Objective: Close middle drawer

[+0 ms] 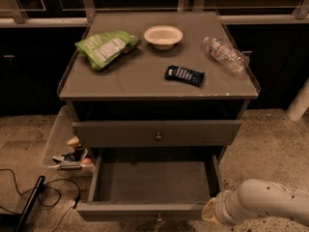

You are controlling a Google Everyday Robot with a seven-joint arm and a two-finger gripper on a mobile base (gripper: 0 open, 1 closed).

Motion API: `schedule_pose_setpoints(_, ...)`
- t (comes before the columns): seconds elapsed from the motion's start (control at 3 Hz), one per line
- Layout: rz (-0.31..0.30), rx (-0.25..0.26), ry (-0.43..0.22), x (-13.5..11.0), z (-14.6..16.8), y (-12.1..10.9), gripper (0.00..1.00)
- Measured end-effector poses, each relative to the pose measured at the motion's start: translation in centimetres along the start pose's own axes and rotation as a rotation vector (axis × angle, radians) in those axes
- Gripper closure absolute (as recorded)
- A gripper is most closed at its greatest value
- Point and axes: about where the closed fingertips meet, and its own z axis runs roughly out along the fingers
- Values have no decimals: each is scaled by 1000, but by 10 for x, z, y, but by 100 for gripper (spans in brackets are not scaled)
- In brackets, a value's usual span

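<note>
The middle drawer (154, 182) is pulled far out of the grey cabinet, and its plain grey box is empty. Its front panel (145, 210) runs along the bottom of the view, with a small brass knob (158, 219) at the lower edge. The taller first drawer (157, 133) above it sits nearly flush. The third drawer is hidden under the open one. My gripper (208, 212) is at the end of the white arm (270, 204), low at the right, right next to the right end of the drawer's front panel.
On the cabinet top (125, 81) lie a green chip bag (105, 47), a white bowl (163, 35), a dark snack bar (184, 75) and a plastic bottle (225, 53). A clear bin of odds and ends (67, 153) and cables (34, 197) are on the floor at the left.
</note>
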Motion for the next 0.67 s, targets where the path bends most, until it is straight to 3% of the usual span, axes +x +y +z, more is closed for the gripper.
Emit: schedule_pose_setpoints(0.67, -42, -13, -136, 3, 48, 24, 100)
